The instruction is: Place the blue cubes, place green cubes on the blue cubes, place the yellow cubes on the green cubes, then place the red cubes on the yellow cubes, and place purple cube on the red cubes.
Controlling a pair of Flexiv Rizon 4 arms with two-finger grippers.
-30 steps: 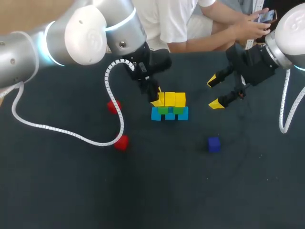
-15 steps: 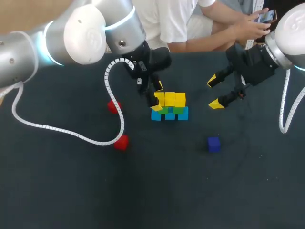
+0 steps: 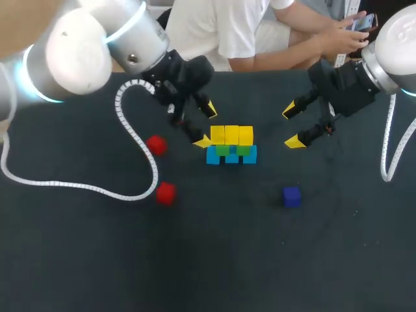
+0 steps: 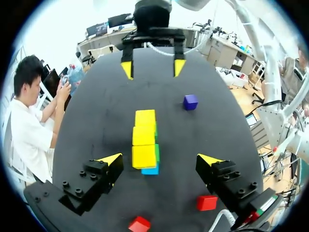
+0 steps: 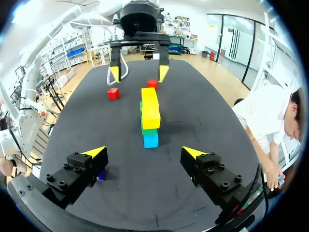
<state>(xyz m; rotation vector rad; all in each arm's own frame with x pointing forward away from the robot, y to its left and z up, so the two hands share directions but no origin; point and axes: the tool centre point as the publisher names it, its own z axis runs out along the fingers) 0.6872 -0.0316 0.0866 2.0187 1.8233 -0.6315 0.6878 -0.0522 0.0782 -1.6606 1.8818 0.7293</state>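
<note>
Head view: stack (image 3: 232, 146) sits mid-surface (image 3: 260, 273), with a yellow row (image 3: 232, 134) on green (image 3: 223, 150) on blue (image 3: 213, 156). Left fingers (image 3: 203, 141) are wide open and empty, just beside the stack at its 9 o'clock. I can't tell if the near tip touches it. Right fingers (image 3: 296, 142) are also wide open and empty, at the stack's 3 o'clock, near but apart. One red cube (image 3: 156, 144) lies at the stack's 9 o'clock, beyond the left fingers. The second red cube (image 3: 166, 193) is at 8 o'clock. Purple cube (image 3: 292, 196) is at 4 o'clock, on its own.

Left wrist view: left fingers (image 4: 110, 159) are spread wide, holding nothing. The near end of the stack (image 4: 145, 155) sits between the tips with clear gaps either side. One red cube (image 4: 206, 202) is under the fingers, behind the tips, and so is the other red cube (image 4: 139, 224). Purple cube (image 4: 190, 102) is beyond the stack. Right fingers (image 4: 178, 66) face in from 12 o'clock.

Right wrist view: right fingers (image 5: 94, 152) are wide open and empty. The stack (image 5: 150, 113) is dead ahead at 12 o'clock, blue end nearest. Both reds lie past it, by the left fingers (image 5: 163, 72). Purple cube (image 5: 101, 176) is mostly hidden behind one finger.

My read: the blue, green and yellow layers look done, so red is the step in hand. Next, the left fingers should go to the nearer red and come down square over it. Then close, lift, and set it on the yellow without nudging the row. Purple goes last and suits the right arm.
</note>
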